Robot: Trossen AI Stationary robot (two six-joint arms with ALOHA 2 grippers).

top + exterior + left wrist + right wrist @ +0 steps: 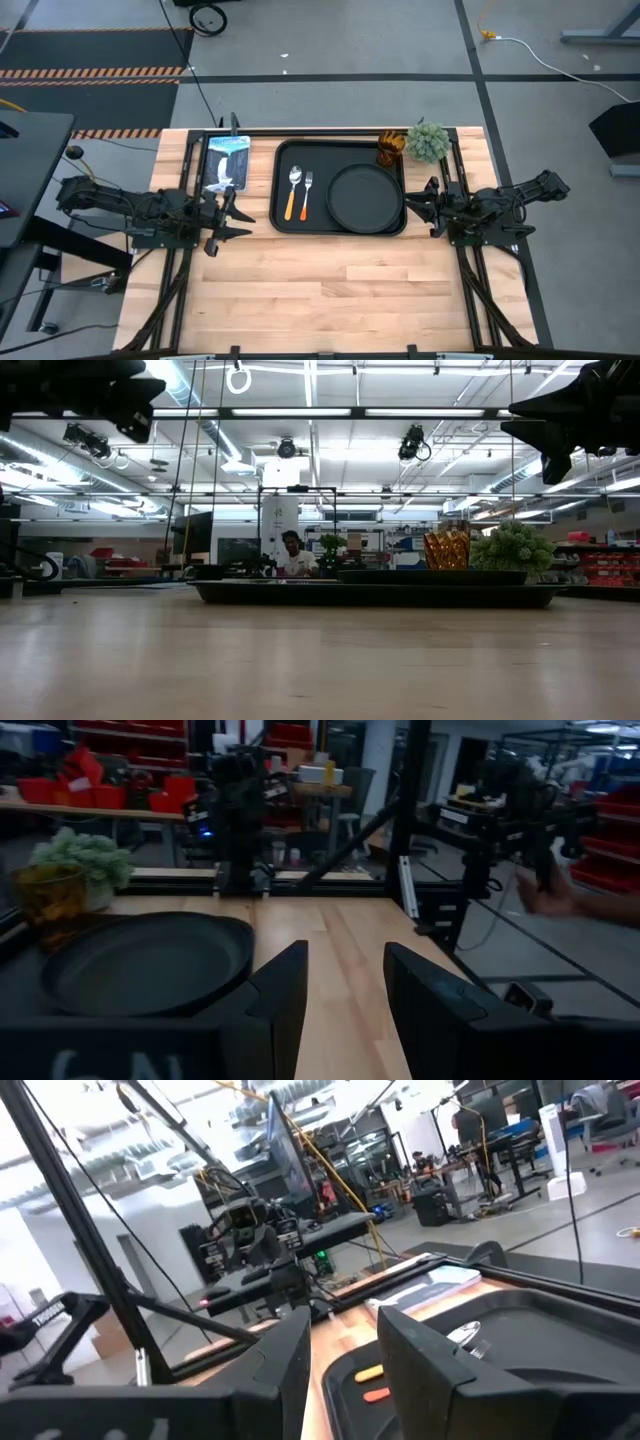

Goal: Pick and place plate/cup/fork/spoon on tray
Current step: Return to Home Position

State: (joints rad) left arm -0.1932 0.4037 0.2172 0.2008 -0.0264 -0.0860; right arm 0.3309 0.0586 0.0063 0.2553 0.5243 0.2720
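The black tray (285,222) lies at the table's far middle. On it lie the round black plate (364,195) at the right, and the spoon (293,192) and fork (307,194) side by side at the left. The amber cup (389,148) stands at the tray's far right corner. My left gripper (238,218) hovers open and empty left of the tray. My right gripper (418,205) hovers part shut and empty at the tray's right edge. The plate (140,965) and cup (48,900) also show in the left wrist view.
A small green plant (429,142) stands right of the cup. A blue-and-white packet (226,162) lies left of the tray. Bare wood spreads over the table's near half (330,290). A person (292,555) sits far behind the table.
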